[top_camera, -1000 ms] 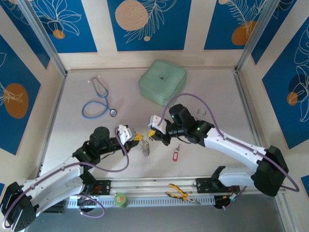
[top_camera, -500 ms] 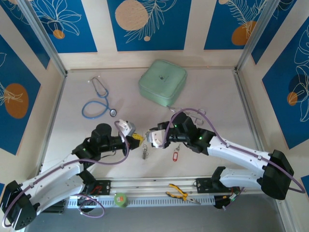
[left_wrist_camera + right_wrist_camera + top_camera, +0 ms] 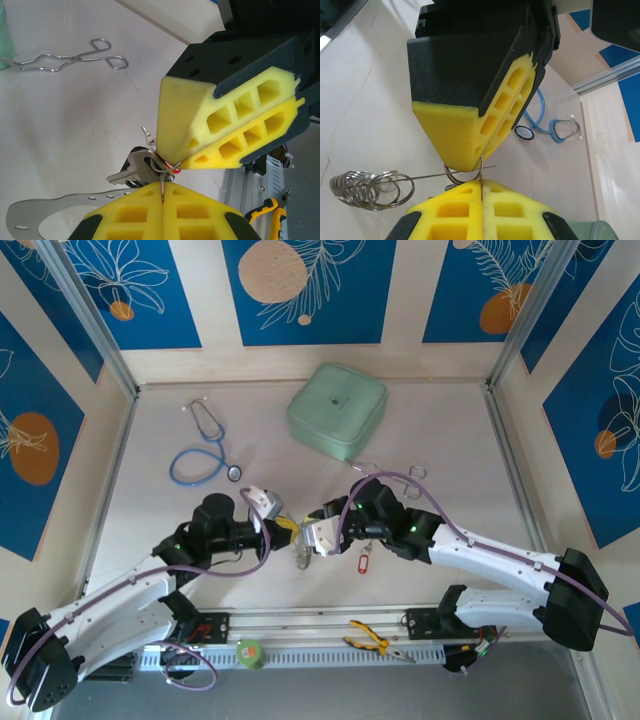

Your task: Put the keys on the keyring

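Near the lower centre of the top view we saw the left gripper point(image 3: 287, 526) and the right gripper point(image 3: 312, 538) meeting tip to tip above the table point(image 3: 450, 440); both pairs of jaws were pressed together, with no gap between the yellow pads; in the right wrist view the keyring point(image 3: 357, 185) lay with its strung metal pieces at the lower left, and its thin wire ran right into the seam of the right gripper's fingers at the bottom centre; in the left wrist view the left gripper likewise pinched a thin wire at the bottom centre; the keys point(image 3: 136, 169) hung just left of the meeting tips; the red-tagged key point(image 3: 363, 562) lay apart on the table, just right of the grippers.
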